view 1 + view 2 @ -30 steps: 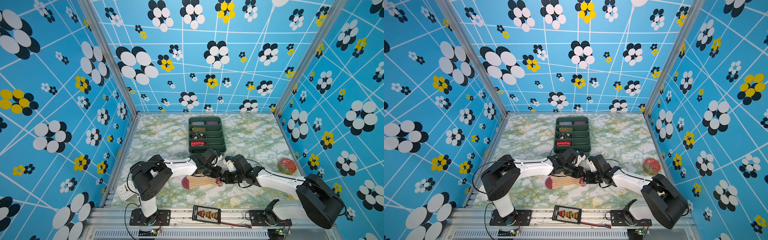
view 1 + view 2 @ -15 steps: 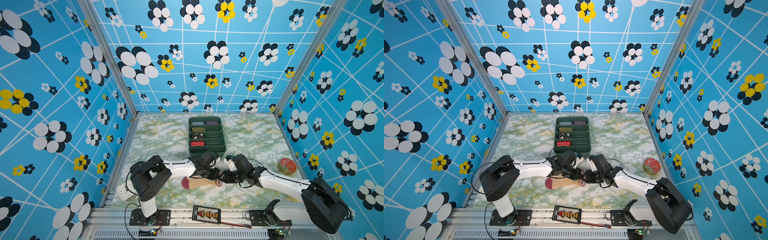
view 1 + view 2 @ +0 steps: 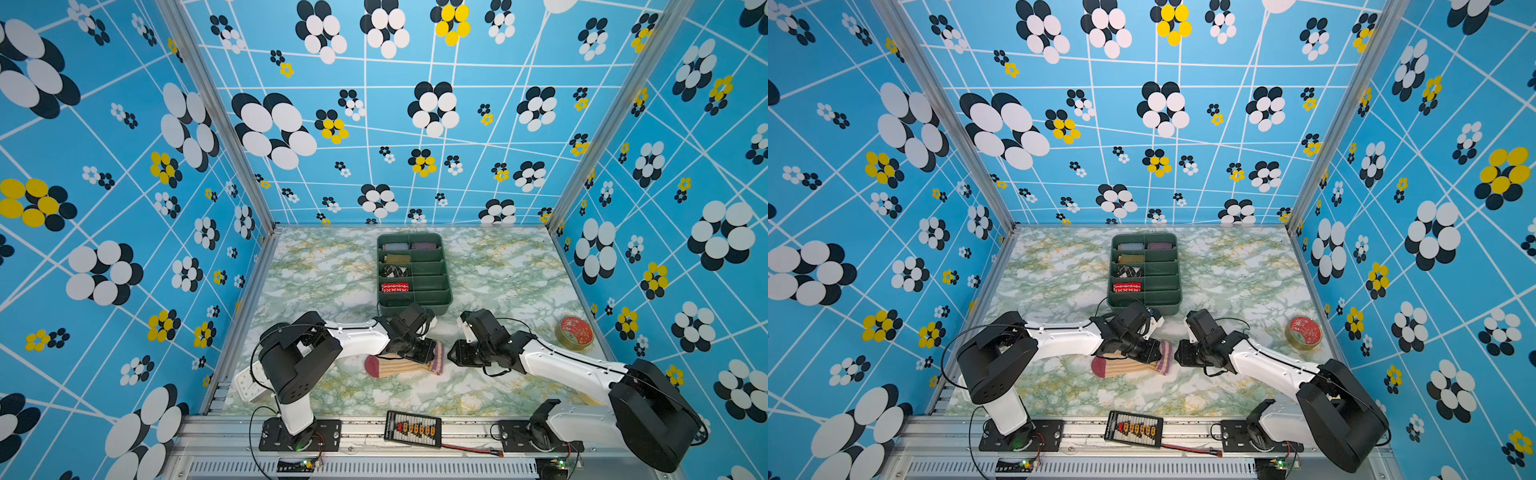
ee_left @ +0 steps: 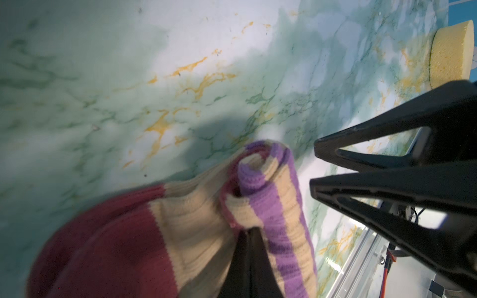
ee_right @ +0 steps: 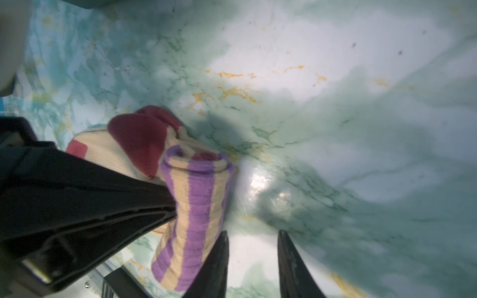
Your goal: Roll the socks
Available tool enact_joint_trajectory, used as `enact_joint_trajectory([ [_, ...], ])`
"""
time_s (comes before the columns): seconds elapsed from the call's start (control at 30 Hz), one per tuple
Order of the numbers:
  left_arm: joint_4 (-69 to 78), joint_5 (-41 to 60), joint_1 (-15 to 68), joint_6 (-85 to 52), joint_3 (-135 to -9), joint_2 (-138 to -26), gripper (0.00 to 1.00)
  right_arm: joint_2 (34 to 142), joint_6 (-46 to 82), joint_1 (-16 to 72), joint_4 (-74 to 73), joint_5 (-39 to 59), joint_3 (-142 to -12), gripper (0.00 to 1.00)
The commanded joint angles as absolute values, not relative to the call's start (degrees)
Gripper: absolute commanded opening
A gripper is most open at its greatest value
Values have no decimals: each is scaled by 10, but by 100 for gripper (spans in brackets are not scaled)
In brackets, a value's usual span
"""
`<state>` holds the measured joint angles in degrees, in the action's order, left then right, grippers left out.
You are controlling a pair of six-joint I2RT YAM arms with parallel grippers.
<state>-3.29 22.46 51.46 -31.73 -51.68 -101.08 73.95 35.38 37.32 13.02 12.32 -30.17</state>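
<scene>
now only the cuff end of the socks (image 3: 397, 366) is rolled, on the table (image 3: 498, 388). left gripper (image 3: 420, 351) is closed on it; right gripper (image 3: 452, 358), half open and empty just beside, should i think regrip and roll further.

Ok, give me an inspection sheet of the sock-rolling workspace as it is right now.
Surface: marble-patterned tabletop.
Job's things: socks, foot flat, striped cuff end rolled.
Clutter: green divided tray holding sock rolls; red tin; yellow sponge.
Grippers: left gripper jaws shut on the rolled cuff; right gripper jaws open, empty, beside the roll.
Cables: black loops; red lead along front rail.
Surroundings: blue flowered walls.
</scene>
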Motion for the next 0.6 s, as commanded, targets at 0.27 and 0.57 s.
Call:
enact_joint_trajectory([
  [0.27,-53,222,513,-316,-522,-1018,2,759,368,371,33,202,-288,33],
  [0.57,-52,231,513,-315,-533,-1027,2,773,379,371,-26,234,-270,33],
])
